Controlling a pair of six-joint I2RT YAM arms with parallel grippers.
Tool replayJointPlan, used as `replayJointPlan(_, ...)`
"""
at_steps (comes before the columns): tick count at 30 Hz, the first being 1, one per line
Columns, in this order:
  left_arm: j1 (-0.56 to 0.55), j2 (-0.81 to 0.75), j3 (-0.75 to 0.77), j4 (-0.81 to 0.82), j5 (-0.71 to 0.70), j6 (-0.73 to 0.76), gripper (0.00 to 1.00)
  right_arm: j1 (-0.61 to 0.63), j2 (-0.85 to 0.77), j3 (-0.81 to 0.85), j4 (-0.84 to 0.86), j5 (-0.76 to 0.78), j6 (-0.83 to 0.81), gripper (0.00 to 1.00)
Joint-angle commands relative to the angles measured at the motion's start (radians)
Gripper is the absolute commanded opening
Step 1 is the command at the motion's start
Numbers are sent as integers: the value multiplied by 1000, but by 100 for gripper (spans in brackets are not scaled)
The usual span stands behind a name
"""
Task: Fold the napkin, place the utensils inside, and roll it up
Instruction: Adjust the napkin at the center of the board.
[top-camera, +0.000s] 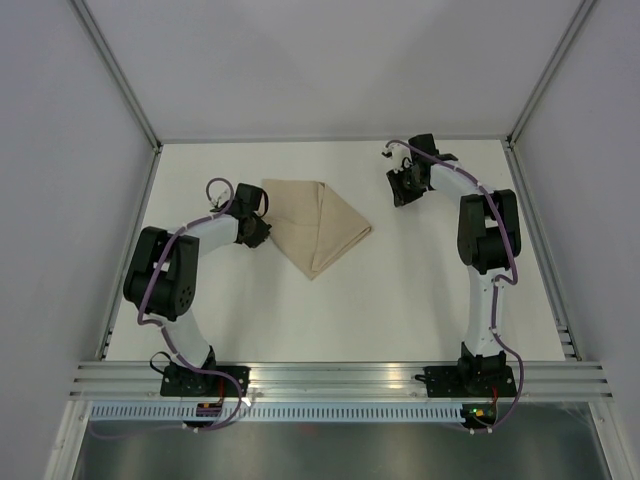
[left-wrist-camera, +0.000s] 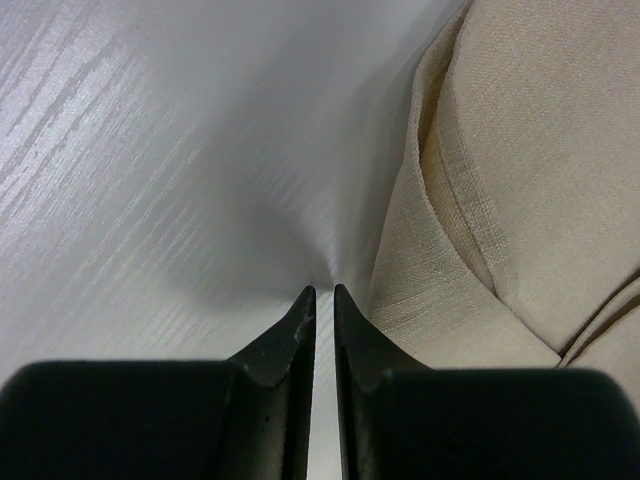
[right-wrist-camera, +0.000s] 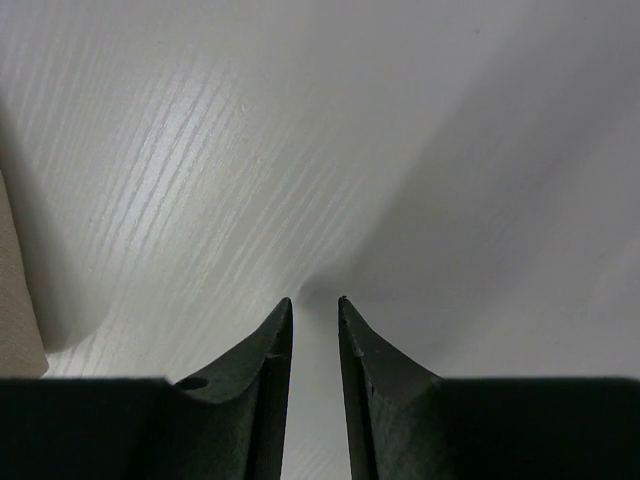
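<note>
Napkin: one (top-camera: 318, 228), just toward eleven o'clock of the table's middle.
Arms: two; left arm (top-camera: 175, 270) at eight o'clock, right arm (top-camera: 487, 240) at three o'clock.
Grippers: two; left gripper (left-wrist-camera: 325, 290) at the napkin's nine o'clock, right gripper (right-wrist-camera: 315, 300) at its two o'clock.
Table: one (top-camera: 400, 310).

From above and behind the arm bases (top-camera: 205, 380), my overhead camera takes in the whole white wood-grain table (top-camera: 400, 300). Each wrist camera looks along its black fingers (left-wrist-camera: 285, 370), close to the tabletop (the left shares the folded tan-beige cloth napkin (left-wrist-camera: 530, 150) with overhead).
</note>
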Motion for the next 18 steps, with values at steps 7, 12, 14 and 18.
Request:
replayJointPlan(7, -3, 22, 92, -113, -47, 3, 17, 24, 25, 73, -66, -69, 27, 31)
replayJointPlan(12, 1, 42, 131, -151, -67, 2, 18, 73, 20, 69, -68, -83, 28, 31)
replayJointPlan(14, 1, 52, 146, -162, -67, 0, 18, 94, 20, 64, -63, -87, 33, 31)
replayJointPlan(18, 6, 72, 155, -175, -70, -9, 19, 130, 22, 64, -58, -80, 35, 31)
